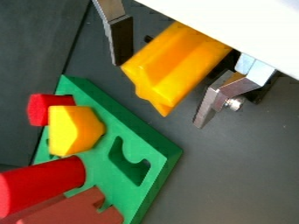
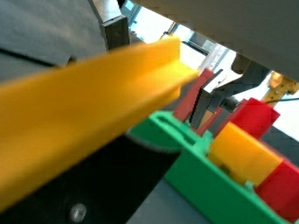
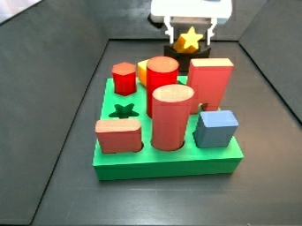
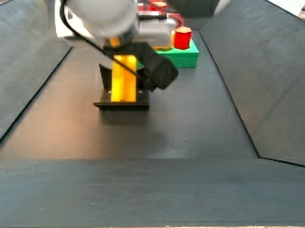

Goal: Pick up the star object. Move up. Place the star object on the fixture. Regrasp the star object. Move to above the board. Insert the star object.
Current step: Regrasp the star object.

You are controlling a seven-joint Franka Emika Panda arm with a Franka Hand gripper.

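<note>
The star object (image 4: 123, 78) is a long yellow-orange star-section bar leaning at a slant in the low black fixture (image 4: 123, 105). It shows end-on in a side view (image 3: 188, 39) and is large in the second wrist view (image 1: 176, 63) (image 2: 82, 114). My gripper (image 4: 134, 69) stands over it, its silver fingers (image 1: 114, 37) flanking the bar's sides and wide open. The green board (image 3: 165, 166) with its dark star-shaped hole (image 3: 122, 111) lies just beyond the bar's end, also seen in a wrist view (image 1: 163, 149).
The board carries tall red pegs (image 3: 172, 115), a salmon block (image 3: 118, 135), a blue block (image 3: 217, 127) and a yellow block (image 1: 73, 127). Dark sloping walls (image 4: 251, 80) close in the floor on both sides.
</note>
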